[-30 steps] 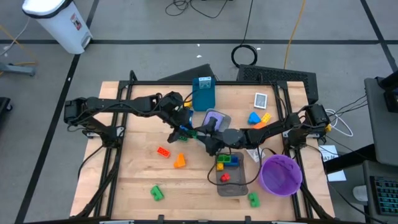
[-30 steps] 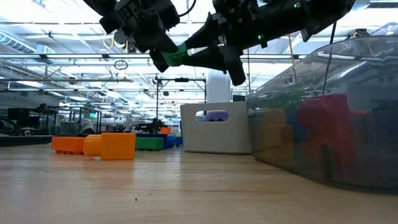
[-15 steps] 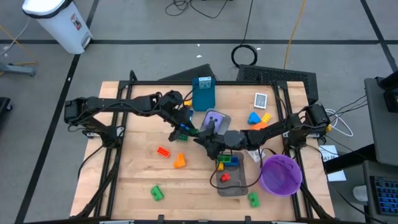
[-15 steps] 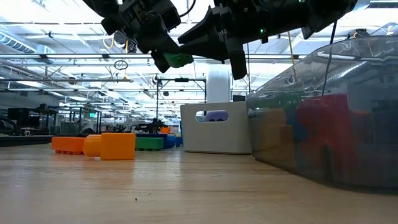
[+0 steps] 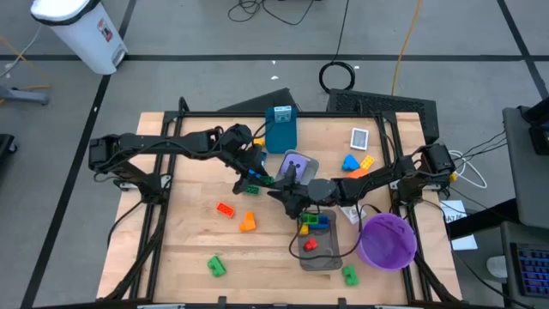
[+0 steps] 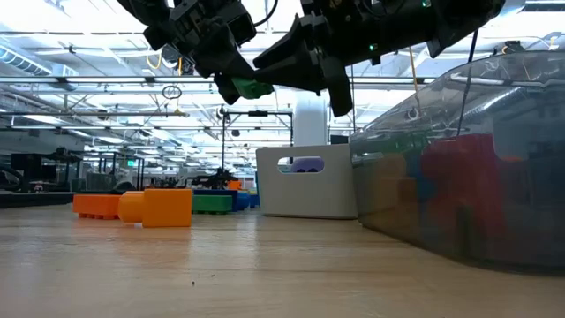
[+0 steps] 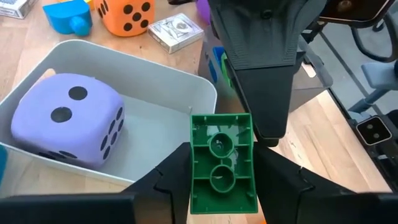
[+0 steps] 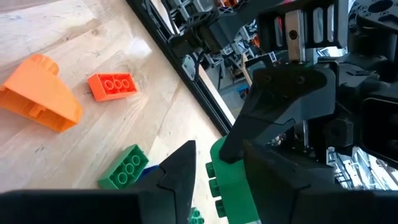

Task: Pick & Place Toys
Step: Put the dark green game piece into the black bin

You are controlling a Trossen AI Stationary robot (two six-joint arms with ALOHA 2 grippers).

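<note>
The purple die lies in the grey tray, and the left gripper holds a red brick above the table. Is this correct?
Not quite: the brick in the left gripper is green, not red, as the left wrist view shows. The rest holds: the purple die lies in the grey tray, and the brick is held above the table.

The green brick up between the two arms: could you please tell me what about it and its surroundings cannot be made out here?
- High view: the green brick is too small and nearly covered where the left tool and right tool meet.
- Right wrist view: the brick is partly cut off by the picture's edge.
- Low view: toys in the near tray blur behind its wall. The purple die shows only through the far tray's handle slot.
</note>
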